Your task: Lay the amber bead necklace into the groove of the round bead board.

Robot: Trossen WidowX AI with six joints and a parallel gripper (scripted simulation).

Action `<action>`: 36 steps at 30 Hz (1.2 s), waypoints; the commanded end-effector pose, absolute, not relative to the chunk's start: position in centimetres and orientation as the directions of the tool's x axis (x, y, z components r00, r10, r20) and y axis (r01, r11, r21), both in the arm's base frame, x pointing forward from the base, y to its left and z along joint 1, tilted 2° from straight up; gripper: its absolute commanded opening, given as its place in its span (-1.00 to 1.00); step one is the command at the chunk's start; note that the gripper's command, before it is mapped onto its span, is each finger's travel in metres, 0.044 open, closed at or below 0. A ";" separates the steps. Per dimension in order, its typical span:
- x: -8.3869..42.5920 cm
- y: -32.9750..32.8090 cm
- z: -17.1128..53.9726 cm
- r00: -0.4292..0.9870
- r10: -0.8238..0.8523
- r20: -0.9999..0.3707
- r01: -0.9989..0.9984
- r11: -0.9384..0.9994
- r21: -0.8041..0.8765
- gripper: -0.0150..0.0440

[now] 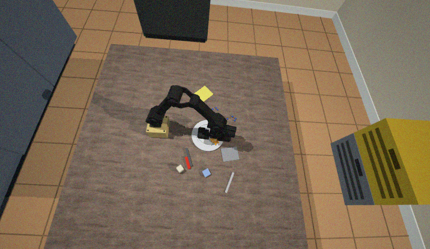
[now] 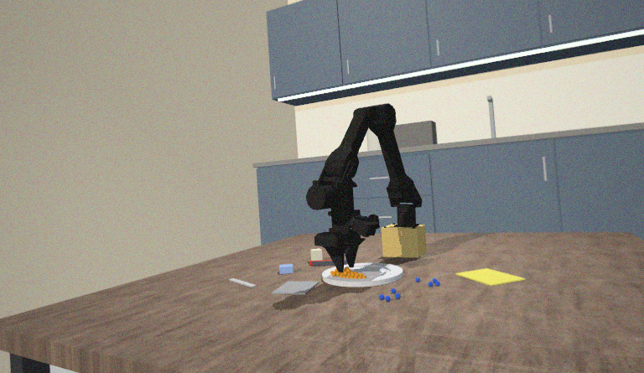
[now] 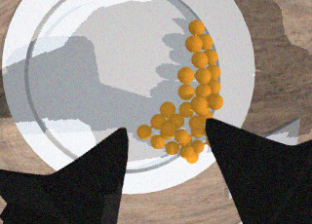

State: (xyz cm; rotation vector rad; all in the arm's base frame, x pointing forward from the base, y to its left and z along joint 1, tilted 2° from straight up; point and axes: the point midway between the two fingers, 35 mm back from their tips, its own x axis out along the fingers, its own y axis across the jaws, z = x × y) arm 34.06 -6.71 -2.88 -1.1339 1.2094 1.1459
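The amber bead necklace [image 1: 214,141] [image 2: 348,274] [image 3: 203,76] lies bunched on the round white bead board [image 1: 208,149] [image 2: 396,274] [image 3: 239,78]. In the wrist view its beads crowd along the right part of the groove, several beads wide. A looser clump reaches inward at the lower right, and no beads lie outside the groove on the rim. My gripper [image 2: 345,268] [image 3: 167,130] is open, its fingertips low over the board. In the wrist view the clump lies ahead of and between the tips, the right tip close against its beads. The arm hides part of the board in the top view.
Small blue balls [image 1: 233,118] [image 2: 387,298] and a yellow sheet [image 1: 204,93] [image 2: 489,277] lie on one side of the board. A grey square [image 1: 230,154] [image 2: 295,287], blue block [image 1: 206,172] [image 2: 285,269], cream block [image 1: 180,168], red-and-grey stick [image 1: 187,163] and pale stick [image 1: 229,182] lie on the other.
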 end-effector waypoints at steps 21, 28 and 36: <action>34.0 -6.7 -1.8 0.016 0.035 -0.999 -0.996 0.088 -0.013 1.00; 34.0 -6.7 -1.8 0.016 0.035 -0.999 -0.996 0.088 -0.013 1.00; 33.9 -6.8 -1.6 0.016 0.035 -0.999 -0.972 0.234 -0.007 0.73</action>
